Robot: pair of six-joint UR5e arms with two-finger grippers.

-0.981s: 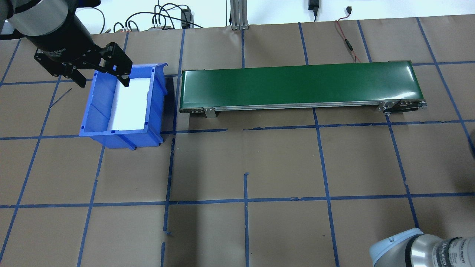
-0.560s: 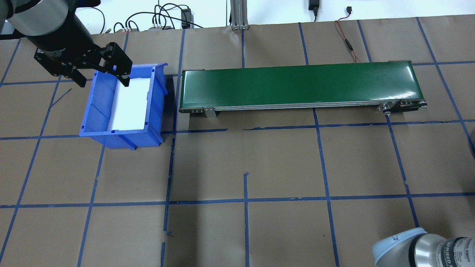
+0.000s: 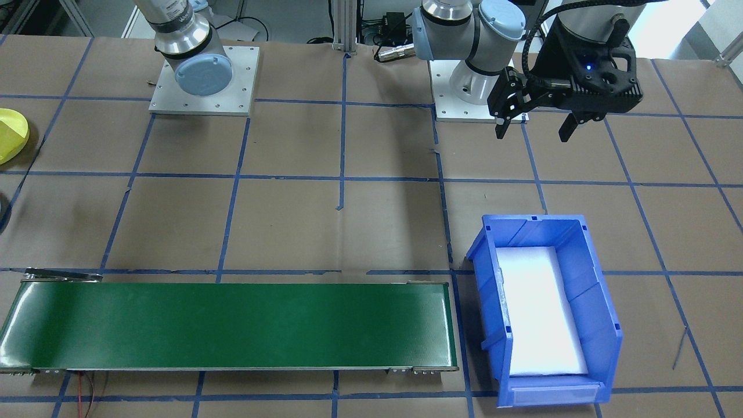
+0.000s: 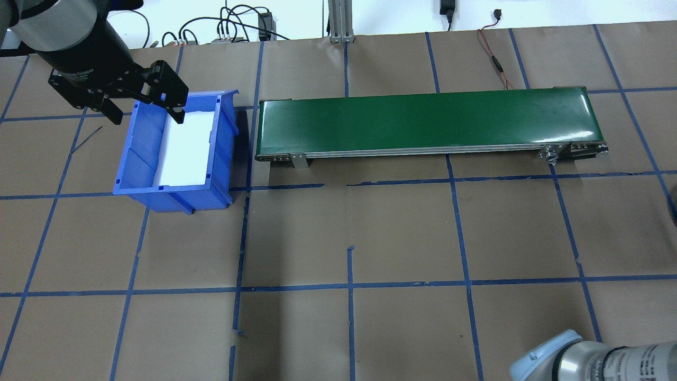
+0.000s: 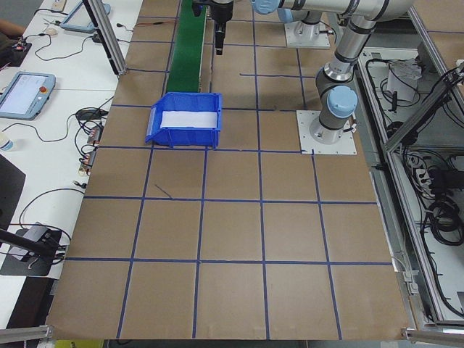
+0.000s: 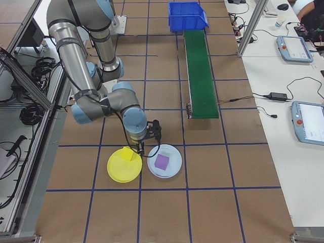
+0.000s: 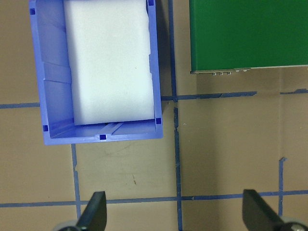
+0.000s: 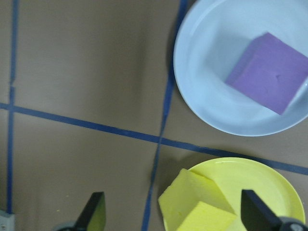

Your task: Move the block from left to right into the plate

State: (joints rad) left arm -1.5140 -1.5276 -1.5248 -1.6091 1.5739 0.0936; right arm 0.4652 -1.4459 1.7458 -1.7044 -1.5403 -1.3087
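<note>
Overhead exterior: brown papered table (image 4: 402,233), blue tape grid; both grippers' jaws seemingly apart, empty.

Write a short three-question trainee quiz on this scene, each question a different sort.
1. True or false: the yellow block lies in the yellow plate.
2. What lies in the white plate? A) purple block B) green block C) nothing
3. Fill in: the blue bin stands at the end of the green ____.

Key
1. True.
2. A: the purple block.
3. Conveyor; the left gripper, open, hangs by the bin. The right gripper is open too.
</note>
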